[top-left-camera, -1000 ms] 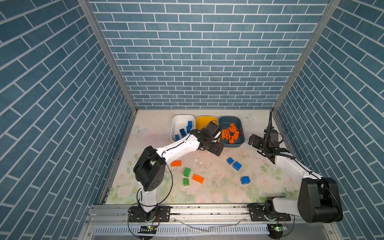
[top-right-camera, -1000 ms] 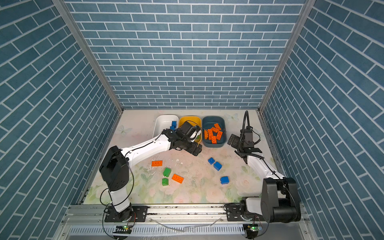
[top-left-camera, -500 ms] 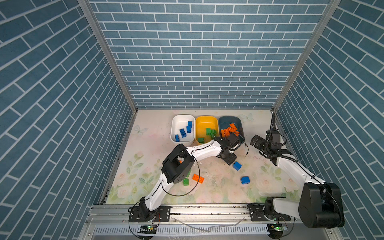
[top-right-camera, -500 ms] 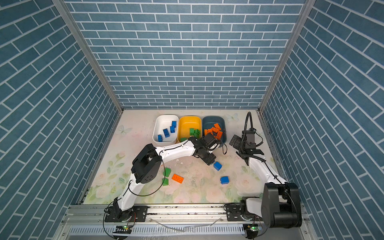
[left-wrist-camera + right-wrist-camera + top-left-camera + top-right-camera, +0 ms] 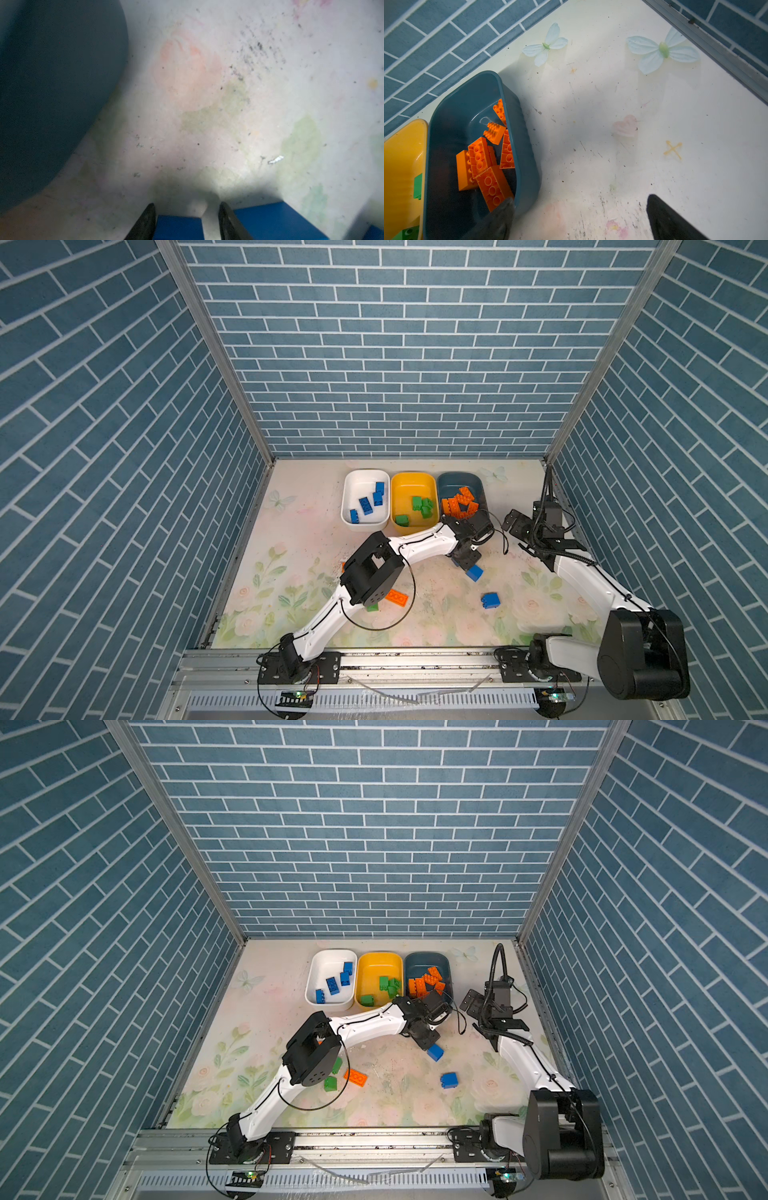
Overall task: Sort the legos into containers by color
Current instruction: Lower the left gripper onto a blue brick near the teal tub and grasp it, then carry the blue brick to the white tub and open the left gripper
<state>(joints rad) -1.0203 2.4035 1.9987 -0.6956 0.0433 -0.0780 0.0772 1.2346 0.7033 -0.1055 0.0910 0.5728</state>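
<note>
Low on the table, my left gripper (image 5: 465,561) straddles a blue brick (image 5: 178,227). One fingertip (image 5: 148,218) touches it and a gap shows at the other side, so the gripper is open. A second blue brick (image 5: 474,573) lies just outside the jaws and a third (image 5: 490,600) nearer the front. The white tub (image 5: 359,489) holds blue bricks, the yellow tub (image 5: 405,489) green ones, and the teal tub (image 5: 453,483) orange ones. My right gripper (image 5: 580,202) hangs wide open and empty beside the teal tub (image 5: 446,128).
An orange brick (image 5: 395,597) and green bricks (image 5: 336,1065) (image 5: 330,1083) lie under the left arm's elbow. Another orange brick (image 5: 319,1041) peeks out behind it. The side wall rail (image 5: 716,49) runs close to my right gripper.
My left arm has swung from over the tubs to the right and down onto the blue bricks, and its jaws have narrowed. The right gripper has barely shifted.
</note>
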